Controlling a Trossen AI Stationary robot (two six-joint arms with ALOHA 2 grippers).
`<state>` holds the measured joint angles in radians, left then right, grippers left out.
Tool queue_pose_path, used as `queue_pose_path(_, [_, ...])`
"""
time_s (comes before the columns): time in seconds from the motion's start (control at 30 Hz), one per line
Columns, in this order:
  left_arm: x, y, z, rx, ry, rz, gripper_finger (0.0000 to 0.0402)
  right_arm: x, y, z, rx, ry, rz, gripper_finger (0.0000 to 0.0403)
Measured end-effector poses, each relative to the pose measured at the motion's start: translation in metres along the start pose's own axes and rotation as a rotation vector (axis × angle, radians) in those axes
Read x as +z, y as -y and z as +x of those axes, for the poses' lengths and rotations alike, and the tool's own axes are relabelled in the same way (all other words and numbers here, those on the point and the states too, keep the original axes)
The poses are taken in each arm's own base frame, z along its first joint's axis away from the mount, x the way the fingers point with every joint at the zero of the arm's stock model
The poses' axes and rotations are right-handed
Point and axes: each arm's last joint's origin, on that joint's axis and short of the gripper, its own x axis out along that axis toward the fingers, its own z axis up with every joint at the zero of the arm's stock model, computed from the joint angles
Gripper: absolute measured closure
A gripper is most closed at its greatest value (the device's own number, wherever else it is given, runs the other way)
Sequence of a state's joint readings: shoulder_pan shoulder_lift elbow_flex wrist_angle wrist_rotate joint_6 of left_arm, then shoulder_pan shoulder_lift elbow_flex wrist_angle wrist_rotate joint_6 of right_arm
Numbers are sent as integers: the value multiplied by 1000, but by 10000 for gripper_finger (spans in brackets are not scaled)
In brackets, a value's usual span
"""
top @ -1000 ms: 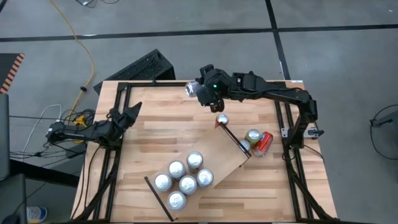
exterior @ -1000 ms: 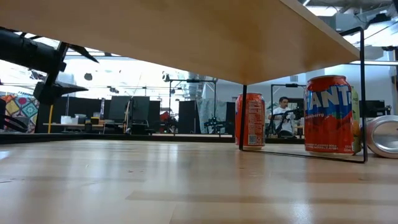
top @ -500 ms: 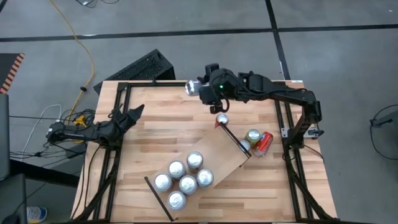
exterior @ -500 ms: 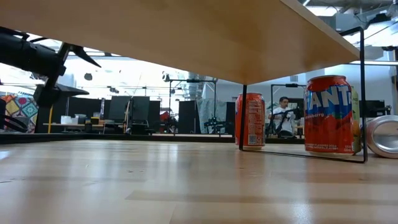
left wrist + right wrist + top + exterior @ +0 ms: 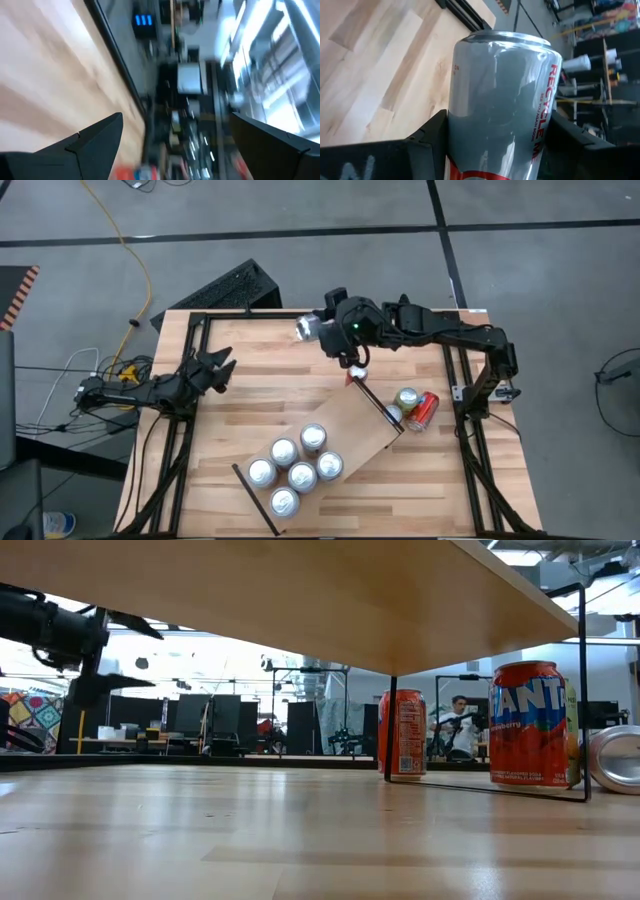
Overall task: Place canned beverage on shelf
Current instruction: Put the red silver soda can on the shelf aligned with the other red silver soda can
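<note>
Right gripper (image 5: 322, 328) clamped on a silver can (image 5: 502, 95), fingers (image 5: 427, 135) pressed to both sides of its body, red lettering showing on one side. Held lying sideways above the far part of the desk (image 5: 260, 370), near the back edge, can end (image 5: 307, 326) pointing toward the left arm. Just nearer the camera than the gripper, the far corner of the shelf (image 5: 345, 430), a pale board lying askew across the desk with thin black strips at its short ends. Six cans (image 5: 298, 461) standing in a cluster on the shelf's near-left half, tops silver. Beside the shelf's right end, on the desk, one gold-topped can (image 5: 406, 397) upright and a red can (image 5: 423, 411) on its side, touching or nearly so. From desk height, shelf underside (image 5: 300, 590) filling the upper part of the low view, an orange can (image 5: 530, 724) and a wider-looking red-orange can (image 5: 402, 733) standing beyond its black frame, a silver can end (image 5: 617, 758) at the edge. Left gripper (image 5: 218, 364) spread wide and empty, hovering over the desk's left edge, well apart from the shelf. Far off in the room, a seated person (image 5: 458, 730).
</note>
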<state>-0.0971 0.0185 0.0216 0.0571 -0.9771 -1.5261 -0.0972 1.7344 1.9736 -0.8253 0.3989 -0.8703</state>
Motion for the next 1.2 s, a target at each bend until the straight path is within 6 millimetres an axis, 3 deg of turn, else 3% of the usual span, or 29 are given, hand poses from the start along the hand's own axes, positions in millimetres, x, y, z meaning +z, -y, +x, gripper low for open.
queue_pose_path(0.13, [-3,5,0,-44,-117,20,51,5,-3,1,5,18,-15,168])
queue_pose_path(0.47, [-1,25,-3,-211,-149,22,51,8,-12,13,33,5,-26,168])
queue_pose_path(0.77, [2,32,-4,-262,-106,37,51,18,-21,16,41,25,-55,168])
queue_pose_path(1.0, [6,32,-3,-215,22,-99,51,27,-24,12,30,63,-66,168])
queue_pose_path(1.2, [3,39,-5,-280,-119,-111,51,30,-28,10,36,70,-74,168])
